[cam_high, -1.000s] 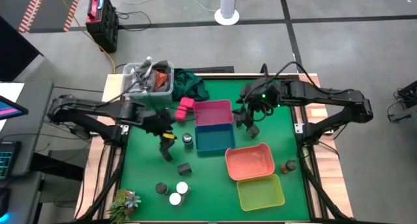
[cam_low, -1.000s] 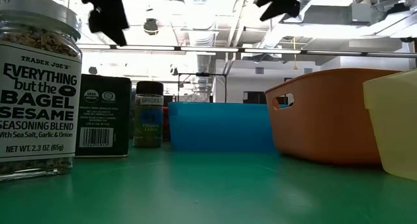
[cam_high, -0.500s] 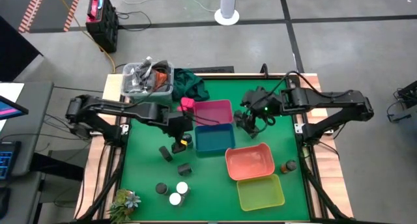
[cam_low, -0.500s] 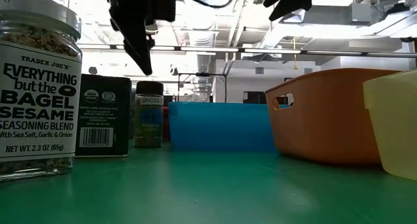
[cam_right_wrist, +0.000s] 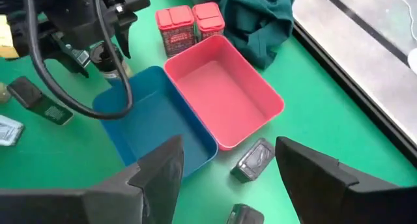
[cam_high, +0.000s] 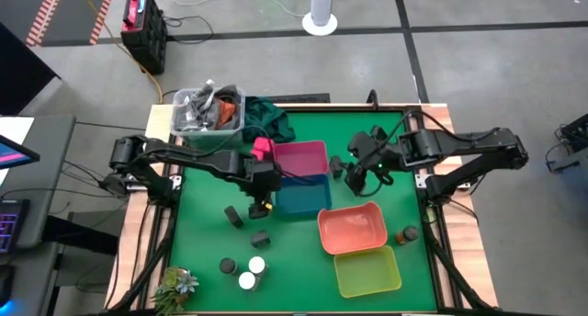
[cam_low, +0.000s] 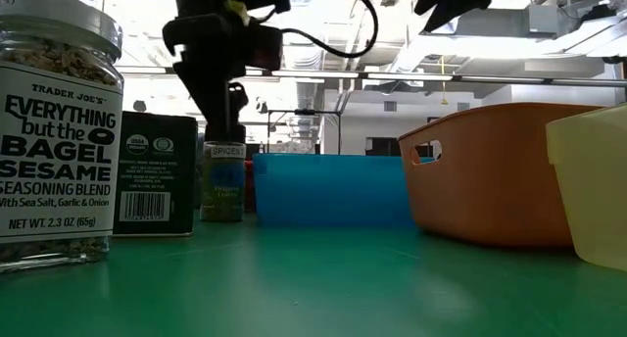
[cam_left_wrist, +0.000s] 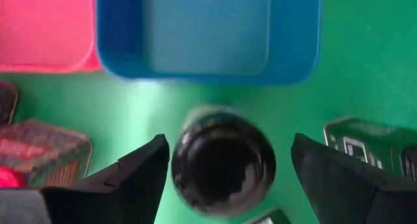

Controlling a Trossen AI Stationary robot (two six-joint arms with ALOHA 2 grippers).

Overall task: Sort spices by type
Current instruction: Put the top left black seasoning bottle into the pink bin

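Overhead:
Surface: green mat (cam_high: 294, 270), grey floor around
Trays: four
White-capped jars (cam_high: 252, 273): two
Left gripper (cam_left_wrist: 221, 178): fingers apart around dark-capped jar (cam_left_wrist: 223, 160)
Right gripper (cam_right_wrist: 228, 175): apart, empty

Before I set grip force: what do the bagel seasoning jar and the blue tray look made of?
Bagel seasoning jar: clear wall showing seeds, glass or hard clear plastic, with a white plastic-looking cap. Blue tray: opaque matte moulded plastic, with rounded corners.
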